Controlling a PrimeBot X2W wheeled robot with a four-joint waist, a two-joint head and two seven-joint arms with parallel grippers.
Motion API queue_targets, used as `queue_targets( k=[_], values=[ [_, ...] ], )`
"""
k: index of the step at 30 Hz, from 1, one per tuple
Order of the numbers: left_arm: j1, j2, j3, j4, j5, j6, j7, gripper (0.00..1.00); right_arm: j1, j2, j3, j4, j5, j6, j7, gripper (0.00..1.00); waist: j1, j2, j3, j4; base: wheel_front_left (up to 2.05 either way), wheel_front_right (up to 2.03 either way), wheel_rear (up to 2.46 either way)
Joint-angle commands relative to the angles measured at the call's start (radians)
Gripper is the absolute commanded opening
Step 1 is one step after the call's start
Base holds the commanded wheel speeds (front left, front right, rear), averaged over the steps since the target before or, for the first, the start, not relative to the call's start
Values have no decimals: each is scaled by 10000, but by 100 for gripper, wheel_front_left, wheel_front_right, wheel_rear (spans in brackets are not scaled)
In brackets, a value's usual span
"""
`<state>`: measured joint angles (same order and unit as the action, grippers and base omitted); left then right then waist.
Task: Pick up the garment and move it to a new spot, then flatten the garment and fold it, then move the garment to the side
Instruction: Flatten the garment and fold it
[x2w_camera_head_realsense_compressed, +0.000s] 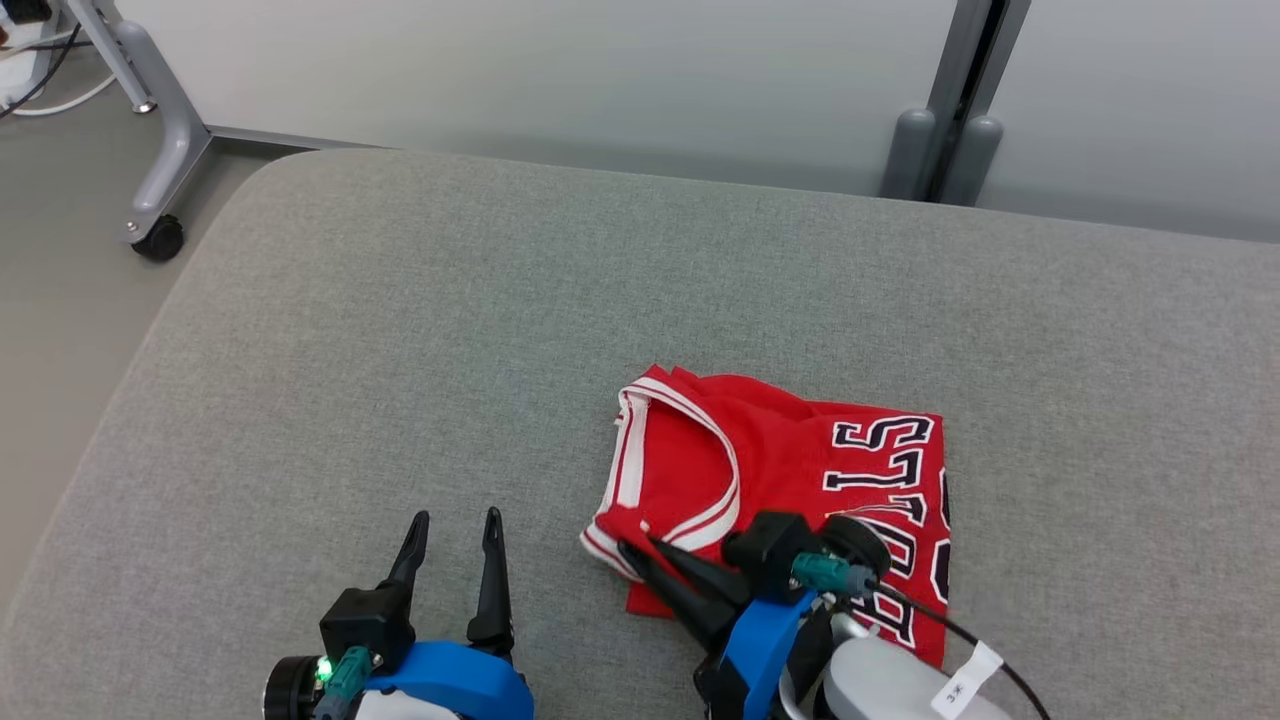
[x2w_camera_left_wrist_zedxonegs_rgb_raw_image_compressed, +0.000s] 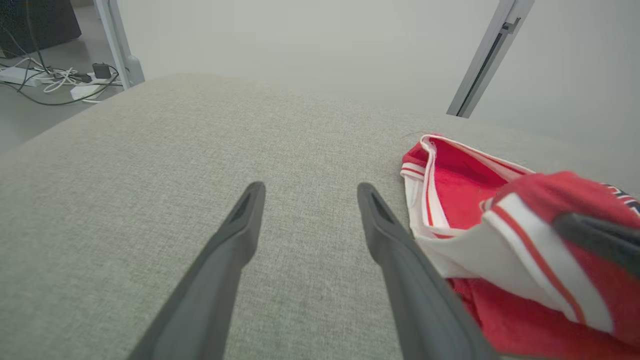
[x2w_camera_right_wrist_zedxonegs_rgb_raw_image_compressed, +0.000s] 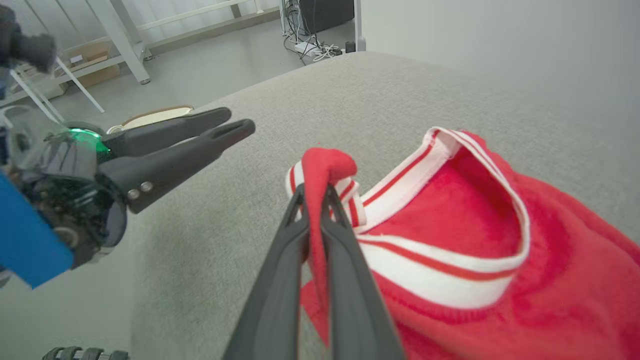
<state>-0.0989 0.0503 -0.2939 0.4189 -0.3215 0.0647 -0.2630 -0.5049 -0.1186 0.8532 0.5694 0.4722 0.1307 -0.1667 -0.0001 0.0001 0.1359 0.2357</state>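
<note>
Garment (x2w_camera_head_realsense_compressed: 790, 470): red jersey with white-and-red striped trim and dark, white-edged lettering. Lies folded on the grey fabric-covered tabletop (x2w_camera_head_realsense_compressed: 400, 350), right of centre and toward the near edge in the head view; lettering to the right, neckline to the left.

Right gripper (x2w_camera_head_realsense_compressed: 640, 548): at the garment's near left corner. Fingers (x2w_camera_right_wrist_zedxonegs_rgb_raw_image_compressed: 342, 250) pressed together, pinching a trimmed fold of red cloth lifted a little off the surface.

Left gripper (x2w_camera_head_realsense_compressed: 456, 518): near the front edge, left of the garment and apart from it. Fingers spread wide, holding nothing, over bare fabric.

Castored grey frame leg (x2w_camera_head_realsense_compressed: 160, 238): on the floor beyond the far left corner.

Cables (x2w_camera_left_wrist_zedxonegs_rgb_raw_image_compressed: 60, 80): loose on the floor nearby.
</note>
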Motion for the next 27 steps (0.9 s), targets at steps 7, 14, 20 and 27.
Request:
queue_targets(
  k=[7,14,20,27],
  values=[
    [95,0,191,37,128,-68,-25,100,236,-510,2076,-821,1073,0,455,100,1,-1,-174,-155,0,0,0],
    [74,2,439,57,327,-95,-24,100,-117,-812,1521,-546,1307,0,-541,100,1,-1,-388,-684,0,0,0],
    [47,3,762,11,742,-204,-24,100,361,-504,-1359,485,170,0,-965,100,1,-1,-648,-1283,0,0,0],
    [332,3,1079,-138,1380,-263,-24,100,1682,60,-4854,169,-1705,0,-988,100,1,-1,-946,-1998,0,0,0]
  ],
)
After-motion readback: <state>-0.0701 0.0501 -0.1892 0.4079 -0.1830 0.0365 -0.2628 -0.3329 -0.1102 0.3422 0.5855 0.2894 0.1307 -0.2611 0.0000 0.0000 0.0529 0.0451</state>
